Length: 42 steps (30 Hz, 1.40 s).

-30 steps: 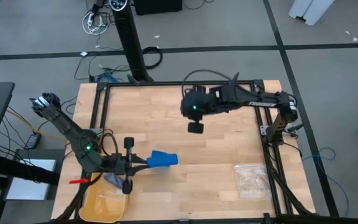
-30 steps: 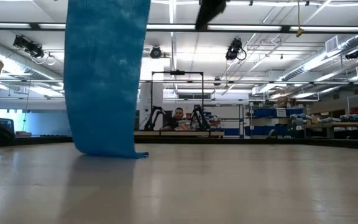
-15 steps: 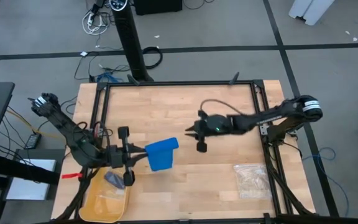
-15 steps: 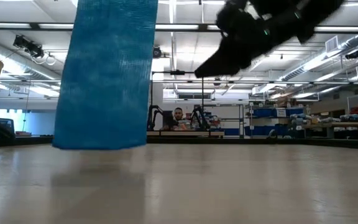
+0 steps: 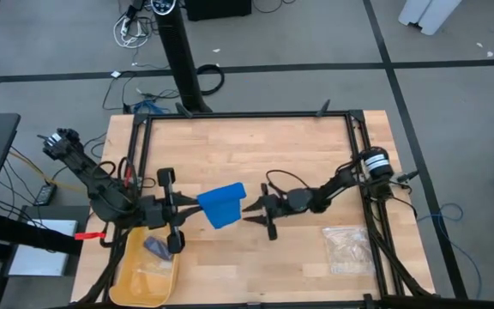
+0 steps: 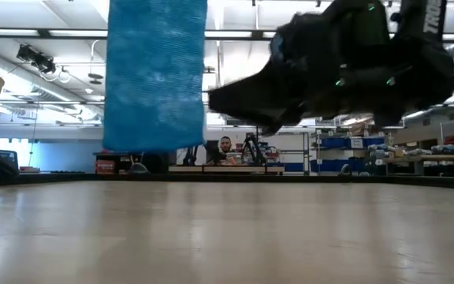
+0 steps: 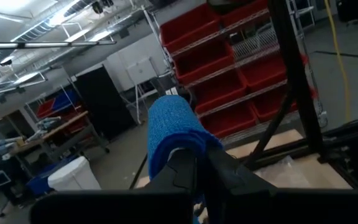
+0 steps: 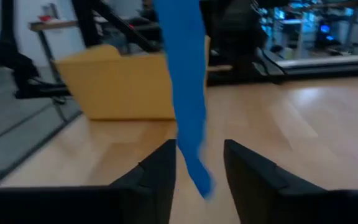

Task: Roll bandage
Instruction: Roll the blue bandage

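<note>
The bandage (image 5: 222,204) is a bright blue strip. It hangs flat from my left gripper (image 5: 194,209), which is shut on its upper end. In the low view its lower edge (image 6: 154,147) hangs clear of the table. My right gripper (image 5: 247,210) is open and lies level just to the right of the strip. In the right wrist view its two fingers (image 8: 161,167) stand on either side of the bandage's lower end (image 8: 199,177). I cannot tell whether they touch it. My left gripper pinches the bandage's upper end (image 7: 174,134) between its two shut fingers, which come level from the table's left. The cloth is draped over the fingertips. The rest of the strip hangs straight down below them, clear of the table.
A yellow tray (image 5: 135,279) at the near left corner holds a small dark packet (image 5: 155,247). A clear plastic bag (image 5: 347,248) lies near the table's right near corner. A black frame (image 5: 247,116) runs around the wooden table top.
My right gripper has come down from high above the table's middle and toward the bandage, tipping from pointing down to level. My left gripper has risen a little. The bandage's lower end, which touched the table, now hangs clear of it.
</note>
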### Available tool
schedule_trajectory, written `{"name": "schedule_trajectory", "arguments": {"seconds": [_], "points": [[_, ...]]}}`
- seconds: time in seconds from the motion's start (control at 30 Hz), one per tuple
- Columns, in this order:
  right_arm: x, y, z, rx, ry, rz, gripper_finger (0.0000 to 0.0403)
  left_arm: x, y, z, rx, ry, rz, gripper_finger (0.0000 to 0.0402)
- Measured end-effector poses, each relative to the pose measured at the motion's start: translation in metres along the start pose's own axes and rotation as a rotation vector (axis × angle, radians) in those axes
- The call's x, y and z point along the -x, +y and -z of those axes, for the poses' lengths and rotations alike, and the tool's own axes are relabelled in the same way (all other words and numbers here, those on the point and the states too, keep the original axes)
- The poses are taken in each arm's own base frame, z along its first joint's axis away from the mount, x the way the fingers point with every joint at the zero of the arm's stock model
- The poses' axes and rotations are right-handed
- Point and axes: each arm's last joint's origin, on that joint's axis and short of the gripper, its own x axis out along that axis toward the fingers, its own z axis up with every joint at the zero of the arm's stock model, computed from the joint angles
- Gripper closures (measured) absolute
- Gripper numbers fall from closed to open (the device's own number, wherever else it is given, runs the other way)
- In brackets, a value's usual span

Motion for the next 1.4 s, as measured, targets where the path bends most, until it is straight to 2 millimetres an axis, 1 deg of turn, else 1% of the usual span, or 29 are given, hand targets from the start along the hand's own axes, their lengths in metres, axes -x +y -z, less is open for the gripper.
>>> {"name": "schedule_trajectory", "arguments": {"seconds": [0.07,0.2,0.3,0.4,0.6,0.7,0.77,0.83,0.9,1.0,1.03,1.17,1.23,1.4], "points": [[-0.004,-0.002,0.004,-0.002,0.008,0.017,0.0246,0.0,0.0,0.0,0.001,-0.001,-0.002,0.0385],[-0.008,-0.005,0.002,-0.011,-0.003,0.028,0.0215,0.0,0.0,0.0,0.001,0.0,-0.001,0.0385],[-0.012,-0.003,-0.002,-0.001,-0.019,0.0,0.0202,0.0,0.0,0.0,0.0,0.0,-0.001,0.0385],[-0.021,0.0,-0.007,0.01,-0.017,-0.074,0.0199,-0.001,0.001,0.0,-0.004,0.0,-0.01,0.0385],[-0.04,0.0,0.0,0.019,0.02,-0.067,0.021,-0.002,0.002,0.001,-0.006,0.003,-0.012,0.0385],[-0.043,0.001,0.007,0.011,0.026,-0.071,0.0225,-0.002,0.002,0.001,-0.009,0.003,-0.007,0.0385],[-0.042,0.006,0.01,0.02,0.039,-0.091,0.0245,-0.002,0.002,0.001,-0.016,-0.001,-0.011,0.0385],[-0.042,0.013,0.013,0.03,0.036,-0.106,0.0275,-0.002,0.003,0.0,-0.022,-0.008,-0.015,0.0385],[-0.041,0.018,0.017,0.044,0.051,-0.12,0.0314,-0.001,0.005,-0.002,-0.007,-0.022,-0.02,0.0385],[-0.04,0.028,0.016,0.057,0.041,-0.151,0.038,0.001,0.009,-0.004,0.007,-0.032,-0.027,0.0385],[-0.039,0.032,0.016,0.062,0.037,-0.17,0.0391,0.002,0.01,-0.003,0.006,-0.03,-0.03,0.0385],[-0.035,0.058,0.012,0.064,-0.017,-0.284,0.0395,0.009,0.013,0.007,-0.01,-0.022,-0.037,0.0385],[-0.031,0.07,0.005,0.063,-0.036,-0.338,0.0399,0.013,0.014,0.016,0.004,-0.014,-0.036,0.0385],[-0.016,0.102,-0.033,0.065,-0.136,-0.424,0.04,0.025,0.013,0.048,-0.003,0.037,-0.063,0.0385]]}}
